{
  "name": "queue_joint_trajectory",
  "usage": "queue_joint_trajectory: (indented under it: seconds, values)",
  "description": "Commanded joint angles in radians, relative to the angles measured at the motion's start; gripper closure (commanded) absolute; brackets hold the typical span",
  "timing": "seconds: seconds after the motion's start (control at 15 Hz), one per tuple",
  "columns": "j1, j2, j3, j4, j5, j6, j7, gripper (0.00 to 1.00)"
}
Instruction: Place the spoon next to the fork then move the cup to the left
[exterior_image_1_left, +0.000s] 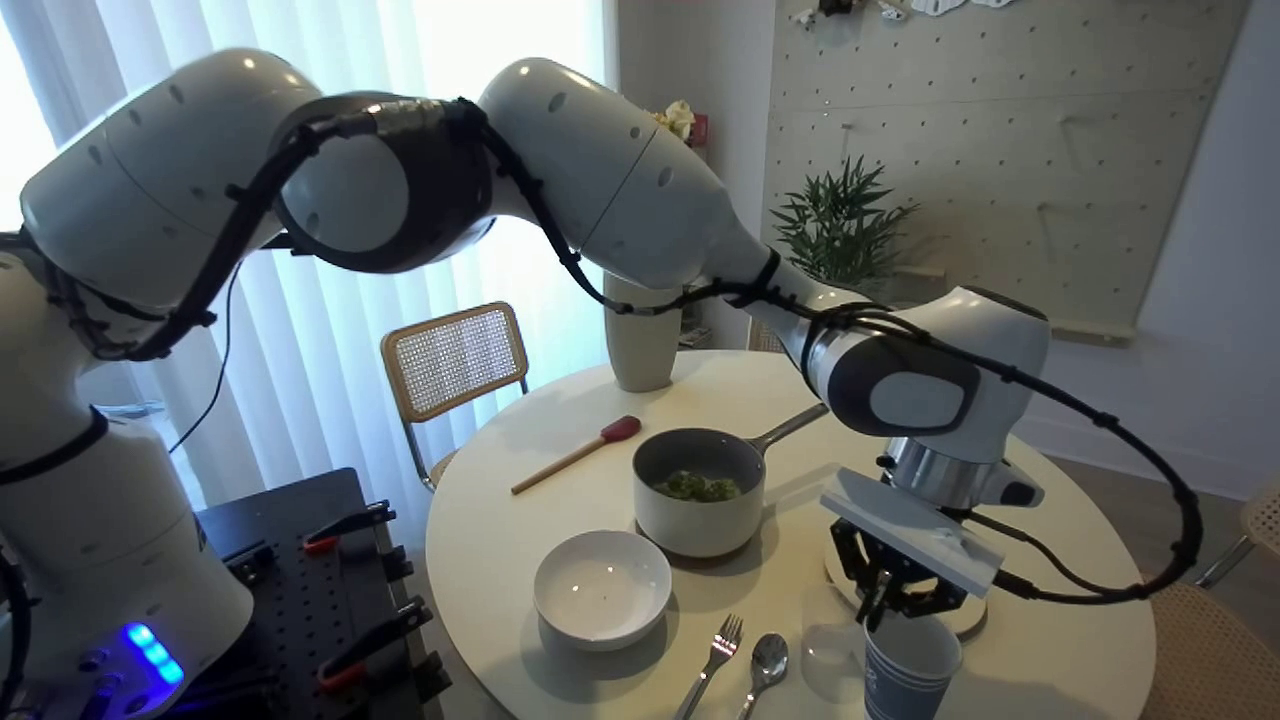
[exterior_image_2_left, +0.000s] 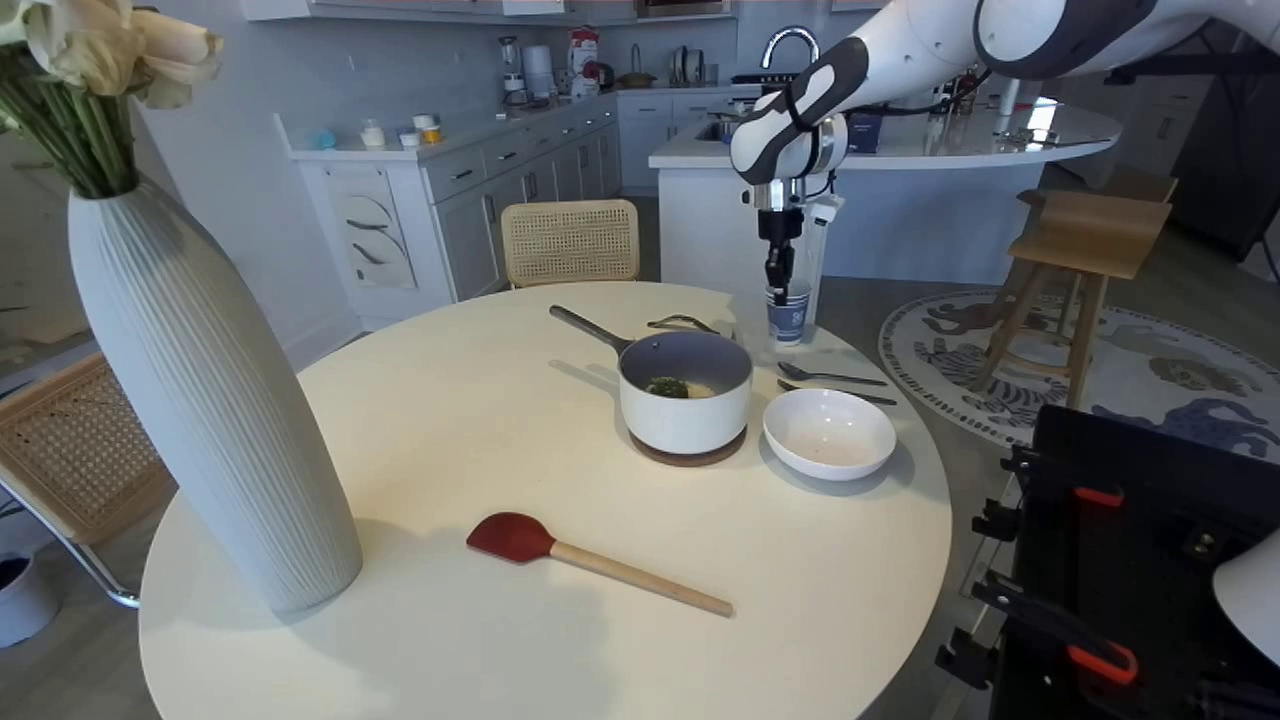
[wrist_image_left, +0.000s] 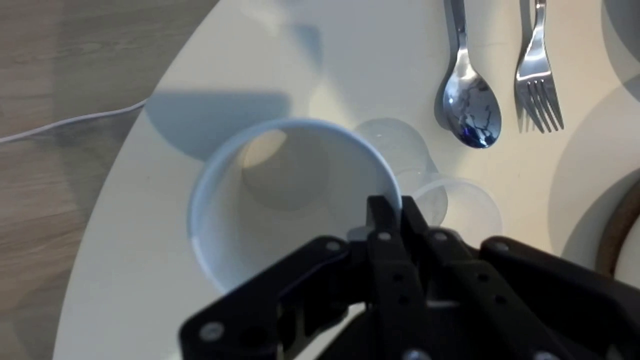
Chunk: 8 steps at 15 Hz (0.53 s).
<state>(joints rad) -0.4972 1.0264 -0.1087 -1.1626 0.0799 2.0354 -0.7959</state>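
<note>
The spoon and the fork lie side by side on the table, roughly parallel with a small gap. Both show in the wrist view, the spoon left of the fork. The cup is pale inside with a blue patterned outside; it also shows in an exterior view. My gripper is shut on the cup's rim, one fingertip inside the wall and one outside. The cup stands roughly upright; I cannot tell whether its base touches the table.
A translucent cup stands close beside the gripped cup. A white bowl, a pot on a trivet, a red-headed spatula and a tall vase are on the round table. The table edge is close to the cup.
</note>
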Motion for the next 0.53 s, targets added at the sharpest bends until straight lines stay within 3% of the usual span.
queue_joint_trajectory:
  seconds: [0.0, 0.47]
  values:
    - [0.021, -0.045, -0.029, -0.056, -0.019, 0.008, 0.036, 0.99]
    - [0.075, -0.15, -0.098, -0.17, -0.031, 0.036, 0.103, 0.99]
